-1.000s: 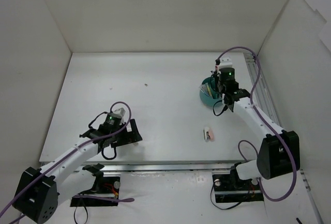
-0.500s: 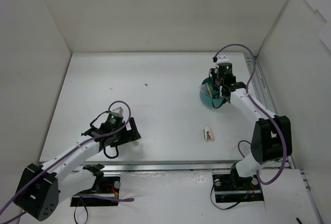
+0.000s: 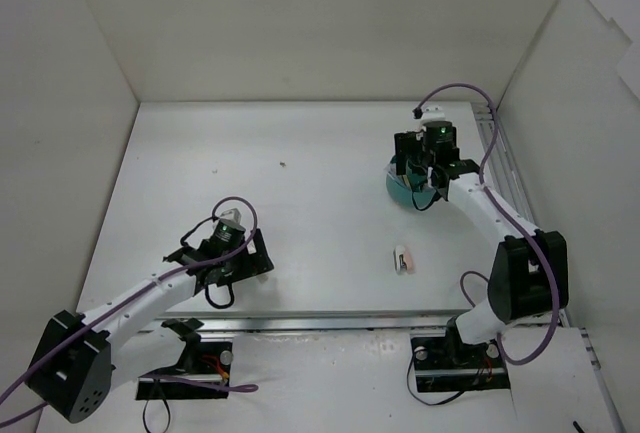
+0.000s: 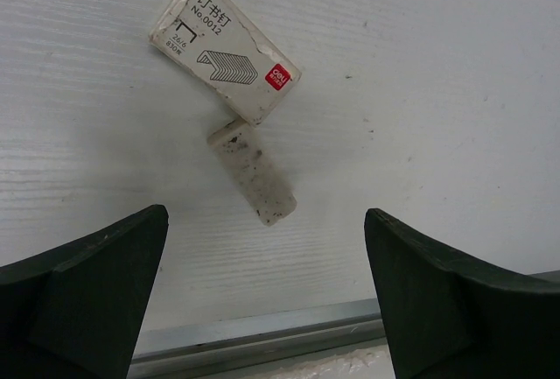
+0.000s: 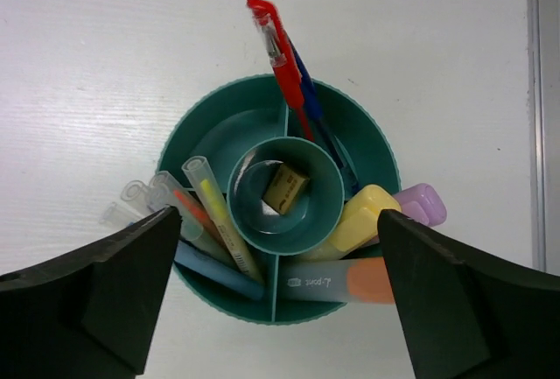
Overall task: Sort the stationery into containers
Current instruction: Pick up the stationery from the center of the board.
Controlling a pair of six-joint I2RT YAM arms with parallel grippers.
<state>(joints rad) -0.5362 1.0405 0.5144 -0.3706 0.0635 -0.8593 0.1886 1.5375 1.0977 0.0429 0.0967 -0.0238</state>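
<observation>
The round teal organiser (image 5: 199,121) stands at the back right (image 3: 400,189). A tan eraser (image 5: 285,188) lies in its centre cup. A red pen (image 5: 278,51), a blue pen (image 5: 312,109), thin markers (image 5: 208,208) and yellow (image 5: 363,219), purple (image 5: 422,203) and orange (image 5: 350,281) highlighters fill the outer compartments. My right gripper (image 5: 278,226) hangs open straight above it, holding nothing. My left gripper (image 4: 267,287) is open just above the table near the front rail, with a dirty white eraser (image 4: 254,173) ahead of its fingers, untouched.
A small staple box (image 4: 223,46) lies touching the far end of the white eraser. A small white and pink item (image 3: 402,259) lies on the table between the arms. A metal rail (image 4: 262,331) runs along the near edge. White walls enclose the table.
My right gripper has opened above the organiser and shifted slightly toward its back. My left arm has edged a little to the right near the front rail.
</observation>
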